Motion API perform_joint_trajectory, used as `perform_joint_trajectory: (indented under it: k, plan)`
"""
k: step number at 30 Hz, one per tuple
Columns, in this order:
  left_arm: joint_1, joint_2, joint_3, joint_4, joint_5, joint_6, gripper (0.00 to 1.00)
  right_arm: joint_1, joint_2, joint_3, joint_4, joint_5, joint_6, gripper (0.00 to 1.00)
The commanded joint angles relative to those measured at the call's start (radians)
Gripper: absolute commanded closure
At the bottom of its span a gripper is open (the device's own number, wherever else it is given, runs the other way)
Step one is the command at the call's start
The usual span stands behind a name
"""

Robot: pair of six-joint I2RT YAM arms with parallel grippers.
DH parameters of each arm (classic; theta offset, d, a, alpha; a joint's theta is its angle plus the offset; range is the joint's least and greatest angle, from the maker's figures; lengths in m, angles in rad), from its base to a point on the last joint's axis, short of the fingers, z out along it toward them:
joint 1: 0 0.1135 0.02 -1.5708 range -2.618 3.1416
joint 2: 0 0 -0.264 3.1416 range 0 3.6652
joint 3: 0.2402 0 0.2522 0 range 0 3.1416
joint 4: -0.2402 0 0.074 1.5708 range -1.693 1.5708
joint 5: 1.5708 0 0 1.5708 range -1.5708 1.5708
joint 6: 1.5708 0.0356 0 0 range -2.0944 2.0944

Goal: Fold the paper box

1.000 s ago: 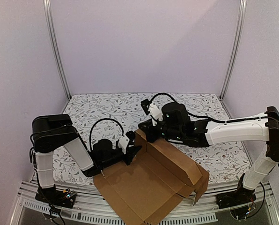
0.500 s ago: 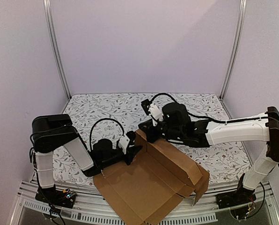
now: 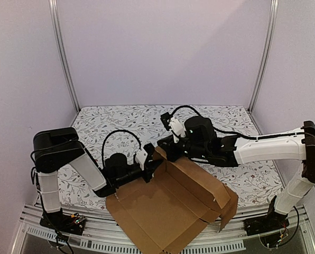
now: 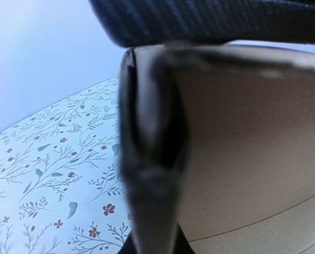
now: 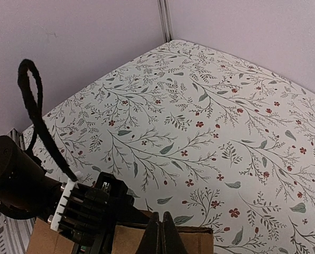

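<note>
The paper box [image 3: 168, 206] is a brown cardboard sheet, partly raised, lying at the table's near edge and overhanging it. Its right wall stands up. My left gripper [image 3: 155, 164] is at the box's far left corner. In the left wrist view its dark, blurred fingers [image 4: 155, 174] sit together against a cardboard panel [image 4: 252, 159] and look shut on it. My right gripper [image 3: 166, 152] is shut, with its tips [image 5: 161, 219] on the top edge of the box's far wall [image 5: 200, 241]. The left gripper's body [image 5: 94, 211] is right beside it.
The table has a white floral cover [image 3: 120, 121]. Metal frame posts [image 3: 65, 58] stand at the back corners, with lilac walls behind. A black cable loop [image 5: 33, 106] hangs off the left wrist. Both arms reach in low over the box's far side.
My left gripper has moved a little farther in and to the right along the box's left side. The box has shifted slightly right. My right gripper has barely moved.
</note>
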Motion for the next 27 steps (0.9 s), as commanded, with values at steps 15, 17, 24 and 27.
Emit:
perform_joint_trajectory:
  k: [15,17,24,27]
  plan:
    - [0.0,-0.017,0.013,0.194,0.02,0.037,1.0,0.001,-0.013,0.017,-0.157,-0.009,0.005,1.0]
    - [0.0,-0.017,0.013,0.194,0.022,0.041,1.0,0.0,-0.022,0.046,-0.176,-0.004,-0.013,1.0]
    - [0.0,-0.017,0.014,0.195,0.025,0.042,1.0,0.0,-0.035,0.103,-0.214,-0.007,-0.044,1.0]
    - [0.0,-0.01,0.016,0.194,0.025,0.041,1.0,0.003,-0.022,0.113,-0.213,-0.016,-0.036,1.0]
